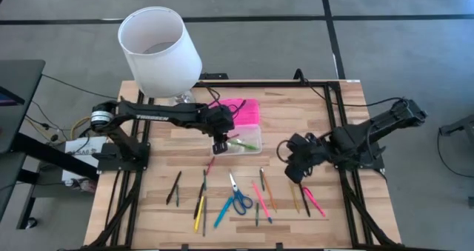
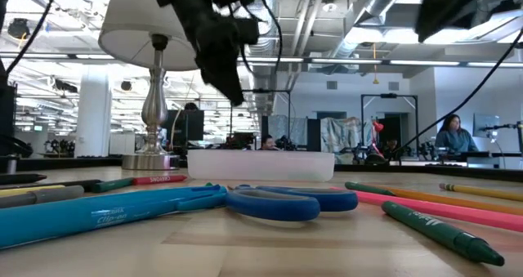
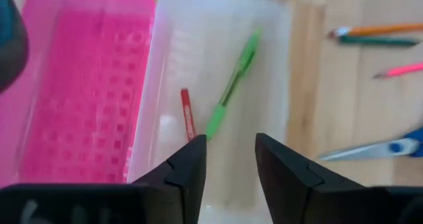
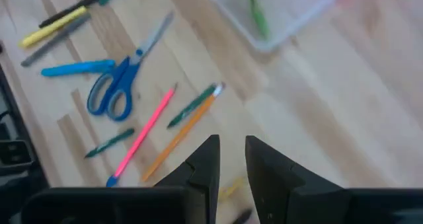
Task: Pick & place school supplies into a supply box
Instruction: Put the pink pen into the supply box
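Note:
The supply box is a clear tray (image 1: 250, 142) with its pink lid (image 1: 241, 110) lying open beside it on the far side. A green pen (image 3: 231, 85) and a red pencil (image 3: 188, 113) lie on the tray's floor. My left gripper (image 3: 230, 151) hovers open just above the tray's near left end (image 1: 221, 146), holding nothing. Blue-handled scissors (image 1: 238, 198) and several pens and pencils lie loose on the wood toward the near edge. My right gripper (image 4: 231, 154) hangs above the table right of the box (image 1: 295, 171), slightly open, over pencils (image 4: 188, 121).
A lamp with a big white shade (image 1: 159, 47) stands at the far left, close behind the box. Black frame rails (image 1: 335, 110) run along both sides of the table. Bare wood lies between the box and my right gripper. People sit in the room behind (image 2: 452, 134).

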You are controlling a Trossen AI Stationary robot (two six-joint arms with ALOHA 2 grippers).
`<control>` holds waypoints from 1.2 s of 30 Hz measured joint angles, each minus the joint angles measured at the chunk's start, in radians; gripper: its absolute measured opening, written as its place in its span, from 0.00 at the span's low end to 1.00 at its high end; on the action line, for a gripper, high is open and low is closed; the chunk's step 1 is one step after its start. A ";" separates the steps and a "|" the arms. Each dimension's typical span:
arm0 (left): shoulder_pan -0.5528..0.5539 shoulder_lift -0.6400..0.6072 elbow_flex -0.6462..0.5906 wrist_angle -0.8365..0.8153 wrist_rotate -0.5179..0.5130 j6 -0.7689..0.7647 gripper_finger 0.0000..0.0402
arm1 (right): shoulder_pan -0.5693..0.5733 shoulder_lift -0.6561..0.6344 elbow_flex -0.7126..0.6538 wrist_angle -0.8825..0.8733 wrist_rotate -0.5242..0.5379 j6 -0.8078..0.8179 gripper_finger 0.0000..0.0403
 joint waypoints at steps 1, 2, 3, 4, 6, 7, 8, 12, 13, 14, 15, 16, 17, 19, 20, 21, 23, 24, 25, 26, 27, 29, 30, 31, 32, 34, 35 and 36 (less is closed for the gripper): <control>-0.008 -0.016 0.000 0.002 -0.007 -0.005 0.30 | 0.027 0.007 0.000 -0.015 -0.004 0.051 0.16; -0.015 -0.030 0.000 0.002 -0.017 -0.007 0.30 | 0.055 0.011 -0.001 -0.036 -0.012 0.103 0.16; -0.022 -0.042 0.000 0.002 -0.027 -0.009 0.30 | 0.086 0.012 -0.001 -0.063 -0.019 0.159 0.16; -0.029 -0.052 0.000 0.000 -0.039 -0.010 0.30 | 0.116 0.018 -0.001 -0.079 -0.026 0.216 0.16; -0.038 -0.072 0.000 -0.004 -0.062 -0.012 0.30 | 0.169 0.043 0.001 -0.096 -0.041 0.323 0.16; -0.042 -0.078 0.000 -0.005 -0.069 -0.012 0.30 | 0.198 0.054 -0.002 -0.114 -0.050 0.377 0.16; -0.046 -0.080 0.001 0.000 -0.077 -0.013 0.30 | 0.225 0.063 -0.002 -0.133 -0.060 0.432 0.16; -0.055 -0.094 -0.001 -0.016 -0.085 -0.025 0.30 | 0.302 0.124 0.000 -0.136 -0.122 0.605 0.16; -0.057 -0.094 0.001 -0.011 -0.086 -0.027 0.30 | 0.318 0.140 0.000 -0.134 -0.139 0.640 0.16; -0.059 -0.093 0.001 -0.015 -0.086 -0.028 0.30 | 0.332 0.155 0.000 -0.132 -0.156 0.675 0.16; -0.060 -0.093 0.000 -0.020 -0.086 -0.029 0.30 | 0.343 0.174 0.000 -0.130 -0.175 0.706 0.16; -0.063 -0.093 0.000 -0.019 -0.086 -0.029 0.30 | 0.354 0.195 0.000 -0.128 -0.194 0.735 0.16; -0.065 -0.093 0.000 -0.015 -0.086 -0.029 0.30 | 0.365 0.215 0.000 -0.124 -0.215 0.764 0.16; -0.065 -0.093 0.000 -0.014 -0.086 -0.029 0.30 | 0.380 0.252 0.000 -0.113 -0.267 0.823 0.16; -0.065 -0.093 0.000 -0.013 -0.086 -0.029 0.30 | 0.388 0.269 0.000 -0.111 -0.289 0.850 0.16; -0.065 -0.093 0.000 -0.012 -0.086 -0.029 0.30 | 0.395 0.287 0.000 -0.108 -0.314 0.868 0.16; -0.065 -0.093 0.000 -0.012 -0.086 -0.029 0.30 | 0.404 0.317 0.000 -0.094 -0.353 0.900 0.16; -0.065 -0.093 0.000 -0.012 -0.086 -0.029 0.30 | 0.407 0.328 0.000 -0.092 -0.359 0.913 0.16; -0.065 -0.093 0.000 -0.011 -0.086 -0.029 0.30 | 0.408 0.338 0.000 -0.086 -0.361 0.927 0.16; -0.065 -0.093 0.000 -0.011 -0.086 -0.029 0.30 | 0.409 0.348 0.000 -0.075 -0.360 0.938 0.16; -0.065 -0.093 0.000 -0.009 -0.086 -0.029 0.30 | 0.411 0.359 0.000 -0.065 -0.356 0.944 0.16; -0.065 -0.092 0.000 0.000 -0.086 -0.029 0.30 | 0.412 0.377 0.000 -0.061 -0.349 0.945 0.16; -0.065 -0.092 0.000 0.007 -0.086 -0.029 0.30 | 0.410 0.388 0.000 -0.058 -0.348 0.945 0.16; -0.065 -0.092 0.000 0.012 -0.084 -0.030 0.30 | 0.411 0.402 0.000 -0.056 -0.348 0.943 0.16; -0.065 -0.092 0.000 0.016 -0.083 -0.030 0.30 | 0.412 0.418 0.000 -0.057 -0.348 0.934 0.16; -0.065 -0.092 0.000 0.021 -0.083 -0.033 0.30 | 0.412 0.449 0.000 -0.057 -0.348 0.911 0.16; -0.065 -0.092 0.000 0.020 -0.083 -0.037 0.30 | 0.412 0.465 0.000 -0.058 -0.348 0.896 0.17; -0.065 -0.092 0.000 0.021 -0.083 -0.042 0.30 | 0.412 0.480 0.000 -0.058 -0.348 0.883 0.17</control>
